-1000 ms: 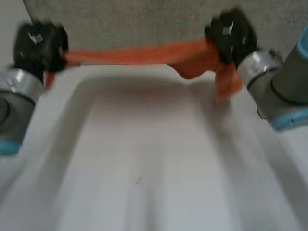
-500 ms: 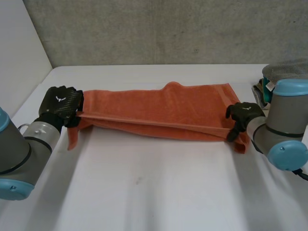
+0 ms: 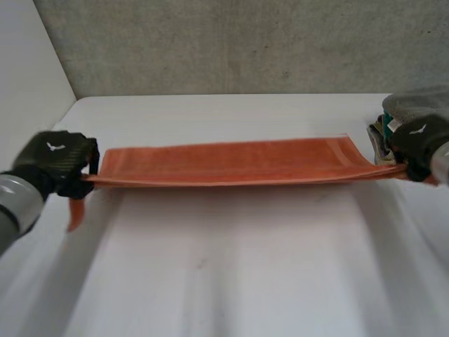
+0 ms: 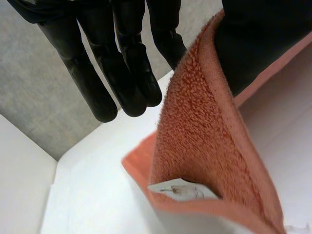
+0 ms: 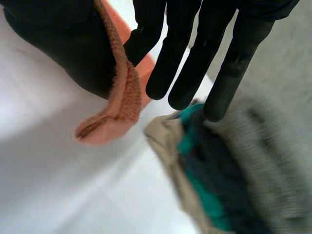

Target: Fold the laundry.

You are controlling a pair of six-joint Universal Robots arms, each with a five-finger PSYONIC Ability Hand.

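Head view: the long orange terry towel [image 3: 231,163], apparently doubled lengthwise, hangs taut above the white worktop [image 3: 231,281]. The left hand [image 3: 56,160] pinches one end against its thumb, and the right hand [image 3: 419,144] clamps the other, beside a grey-and-teal clothes heap [image 5: 229,185]. Crosswise folds and the heap remain.

A rough grey concrete wall [image 3: 245,42] runs behind a smooth white table [image 3: 231,281] and meets the table's far edge in a straight line. A plain white side panel [image 3: 28,70] closes off the table's left side and joins the concrete at the far left corner. Soft, even light lies over the matt tabletop and the mottled, speckled face of the concrete.
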